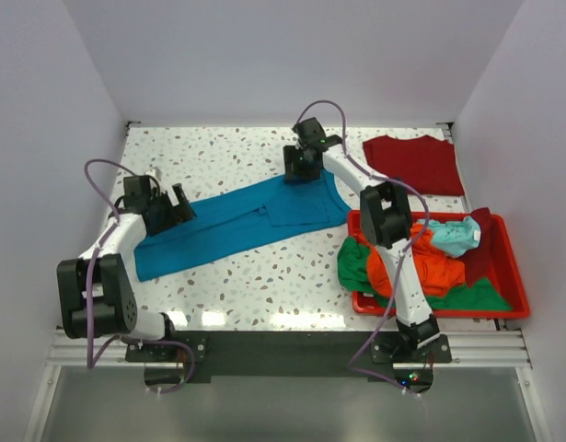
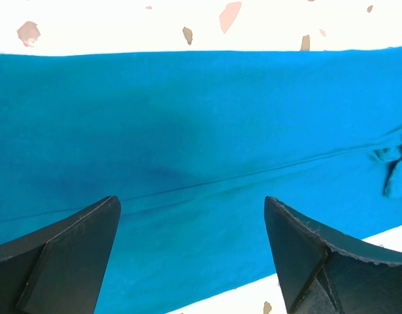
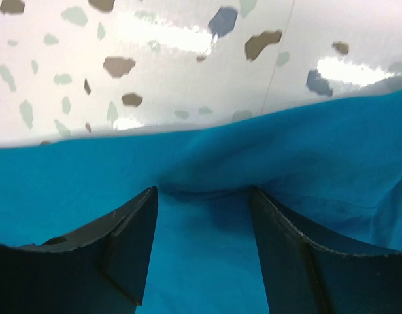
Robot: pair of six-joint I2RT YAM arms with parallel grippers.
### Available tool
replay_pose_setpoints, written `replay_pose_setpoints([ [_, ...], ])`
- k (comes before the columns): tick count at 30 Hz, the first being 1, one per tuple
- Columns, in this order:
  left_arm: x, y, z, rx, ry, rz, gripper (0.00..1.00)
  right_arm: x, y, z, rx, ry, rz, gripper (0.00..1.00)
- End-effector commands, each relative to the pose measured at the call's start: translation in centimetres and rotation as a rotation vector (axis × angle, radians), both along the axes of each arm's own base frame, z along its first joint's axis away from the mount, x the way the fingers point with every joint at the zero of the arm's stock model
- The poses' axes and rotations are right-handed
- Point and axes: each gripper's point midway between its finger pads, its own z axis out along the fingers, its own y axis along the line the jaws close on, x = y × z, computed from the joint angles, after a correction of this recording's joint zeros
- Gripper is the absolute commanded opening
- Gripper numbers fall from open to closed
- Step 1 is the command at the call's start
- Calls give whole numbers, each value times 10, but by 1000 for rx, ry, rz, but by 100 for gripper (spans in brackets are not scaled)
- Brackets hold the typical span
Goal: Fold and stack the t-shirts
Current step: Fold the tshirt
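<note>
A teal-blue t-shirt (image 1: 236, 226) lies as a long folded strip slanting across the table (image 1: 218, 152). My left gripper (image 1: 179, 206) hovers over its left part, jaws wide open, with nothing but flat teal cloth (image 2: 187, 131) beneath the gap (image 2: 191, 200). My right gripper (image 1: 300, 173) is at the shirt's far edge near its right end. It is open, and its fingertips (image 3: 148, 196) press down on the cloth (image 3: 207, 261) where it dents at the hem (image 3: 204, 191). A dark red t-shirt (image 1: 416, 162) lies flat at the back right.
A red plastic bin (image 1: 511, 276) stands at the front right and holds crumpled orange (image 1: 434, 269), green (image 1: 354, 262), pale aqua (image 1: 456, 235) and dark red (image 1: 478, 253) shirts. White walls close in the table's left, back and right sides.
</note>
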Motion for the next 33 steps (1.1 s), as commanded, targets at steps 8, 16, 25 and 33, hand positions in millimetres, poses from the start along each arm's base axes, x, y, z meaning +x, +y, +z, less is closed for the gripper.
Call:
replay_pose_setpoints([
  [8,20,-7,-24,-53,15,-27,97,-70,16,72,156,-42,50,63],
  [16,4,-4,-34,-20,58,-36,97,-108,8,21,153,77,-6,62],
  [25,-29,-10,-52,-45,124,16,96,-93,-11,-19,9,91,-50,62],
  [33,-55,-28,-62,-67,174,10,95,-75,-25,-42,-99,112,-62,63],
])
